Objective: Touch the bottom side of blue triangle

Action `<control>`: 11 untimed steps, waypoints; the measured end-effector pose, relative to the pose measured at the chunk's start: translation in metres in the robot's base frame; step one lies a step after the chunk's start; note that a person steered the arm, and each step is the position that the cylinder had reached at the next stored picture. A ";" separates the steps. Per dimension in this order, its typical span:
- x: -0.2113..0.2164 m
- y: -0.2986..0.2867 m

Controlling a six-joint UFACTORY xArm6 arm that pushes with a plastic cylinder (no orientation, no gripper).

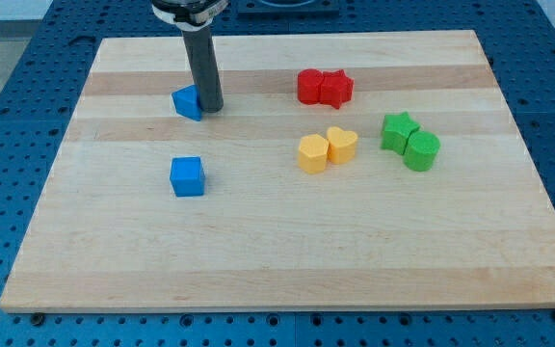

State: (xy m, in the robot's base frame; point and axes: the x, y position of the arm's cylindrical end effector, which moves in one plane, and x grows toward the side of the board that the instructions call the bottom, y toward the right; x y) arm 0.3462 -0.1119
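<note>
The blue triangle lies on the wooden board at the upper left. My dark rod comes down from the view's top, and my tip rests on the board right against the triangle's right side, near its lower right corner. A blue cube sits below the triangle, well apart from my tip.
A red pair of blocks sits at the upper middle. A yellow hexagon and a yellow heart touch at the centre. A green star and a green cylinder sit to the right.
</note>
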 end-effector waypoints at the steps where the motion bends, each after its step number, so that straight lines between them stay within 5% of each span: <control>1: 0.000 -0.011; 4: -0.096 -0.069; 5: -0.102 -0.032; 6: -0.069 0.037; 7: 0.012 0.058; 9: 0.066 0.018; 11: 0.024 -0.041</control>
